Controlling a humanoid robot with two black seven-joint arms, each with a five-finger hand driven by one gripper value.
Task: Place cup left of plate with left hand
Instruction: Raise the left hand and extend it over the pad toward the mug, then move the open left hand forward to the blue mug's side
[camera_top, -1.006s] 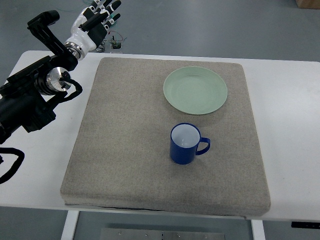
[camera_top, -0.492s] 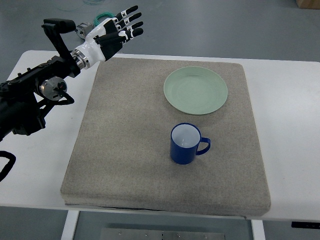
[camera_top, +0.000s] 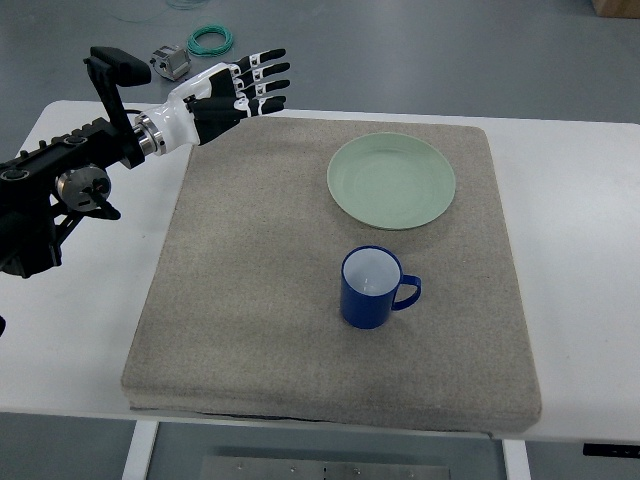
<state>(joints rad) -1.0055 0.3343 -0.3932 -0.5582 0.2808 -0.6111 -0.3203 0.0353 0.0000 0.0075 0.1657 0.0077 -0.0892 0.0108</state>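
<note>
The black-and-white left hand (camera_top: 232, 93), fingers spread and holding nothing, hovers over the far left corner of the grey felt mat (camera_top: 250, 290) on the white surface (camera_top: 580, 200). The blue enamel cup (camera_top: 372, 287) stands untouched near the mat's middle, in front of the pale green round plate (camera_top: 391, 181). Reaching, grasping and placing all remain.

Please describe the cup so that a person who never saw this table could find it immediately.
A grey mat covers most of the white table. On the mat, the cup stands upright nearer the camera than the pale green plate, apart from it. It is the only dark blue thing there, white inside, with its handle pointing to the picture's right.
</note>
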